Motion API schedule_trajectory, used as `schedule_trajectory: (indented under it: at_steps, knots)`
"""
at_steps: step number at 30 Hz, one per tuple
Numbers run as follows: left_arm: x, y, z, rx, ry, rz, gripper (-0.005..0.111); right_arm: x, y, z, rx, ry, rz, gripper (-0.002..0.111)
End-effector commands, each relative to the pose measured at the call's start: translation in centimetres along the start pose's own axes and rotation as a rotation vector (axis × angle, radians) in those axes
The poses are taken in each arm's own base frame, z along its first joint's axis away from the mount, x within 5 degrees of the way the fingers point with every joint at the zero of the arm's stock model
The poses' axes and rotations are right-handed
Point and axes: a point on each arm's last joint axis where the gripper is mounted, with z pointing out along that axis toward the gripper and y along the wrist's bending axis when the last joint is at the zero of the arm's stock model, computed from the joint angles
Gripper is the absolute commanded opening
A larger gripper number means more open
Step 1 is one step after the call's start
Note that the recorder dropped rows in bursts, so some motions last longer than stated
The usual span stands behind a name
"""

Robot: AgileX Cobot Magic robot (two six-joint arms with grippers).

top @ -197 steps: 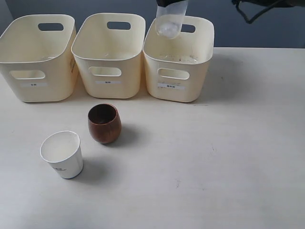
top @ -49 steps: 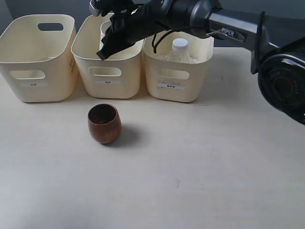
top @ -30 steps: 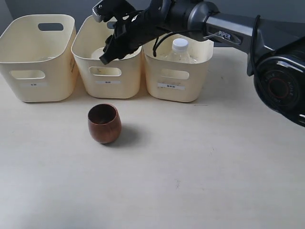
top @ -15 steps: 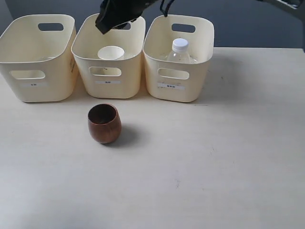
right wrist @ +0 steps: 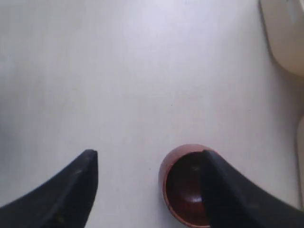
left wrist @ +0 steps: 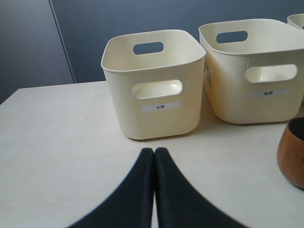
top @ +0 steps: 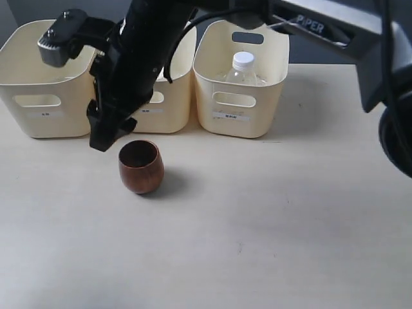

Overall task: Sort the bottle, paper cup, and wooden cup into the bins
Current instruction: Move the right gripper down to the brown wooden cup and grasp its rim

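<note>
The wooden cup (top: 141, 166) stands upright on the table in front of the middle bin (top: 168, 111). My right gripper (top: 111, 134) hangs open just above and left of it. In the right wrist view the gripper (right wrist: 149, 159) is spread wide, with one finger (right wrist: 216, 183) over the wooden cup's (right wrist: 183, 190) mouth. The bottle (top: 243, 67) stands in the right bin (top: 241, 103). The arm hides the paper cup. My left gripper (left wrist: 154, 153) is shut and empty, facing the left bin (left wrist: 152, 85), with the wooden cup (left wrist: 292, 152) at the view's edge.
The left bin (top: 51, 84) stands at the far left of the row, with nothing showing inside. The right arm (top: 148, 51) crosses over the middle bin. Bare tabletop (top: 270, 219) stretches in front and to the right.
The right arm has come down from above the middle bin to just beside the wooden cup. It now covers the paper cup that showed inside that bin.
</note>
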Motion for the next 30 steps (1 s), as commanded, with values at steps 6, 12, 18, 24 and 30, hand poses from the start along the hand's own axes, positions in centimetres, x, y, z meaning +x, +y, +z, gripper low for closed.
schedule_trajectory:
  at_steps: [6,12,18,24,30]
  knots:
    - [-0.2,0.0,0.0,0.002,-0.012,0.0,0.0,2.2,-1.5,4.5,-0.014,0.132,0.034,0.061]
    - [-0.2,0.0,0.0,0.002,-0.012,0.0,0.0,2.9,-1.9,6.1,-0.029,0.166,0.05,0.061]
    - [-0.2,0.0,0.0,0.002,-0.012,0.0,0.0,3.6,-2.2,7.4,-0.022,0.212,0.078,0.058]
    - [-0.2,0.0,0.0,0.002,-0.012,0.0,0.0,3.9,-2.3,8.0,-0.029,0.221,0.083,0.025]
    - [-0.2,0.0,0.0,0.002,-0.012,0.0,0.0,4.3,-2.4,8.8,-0.039,0.235,0.089,0.017]
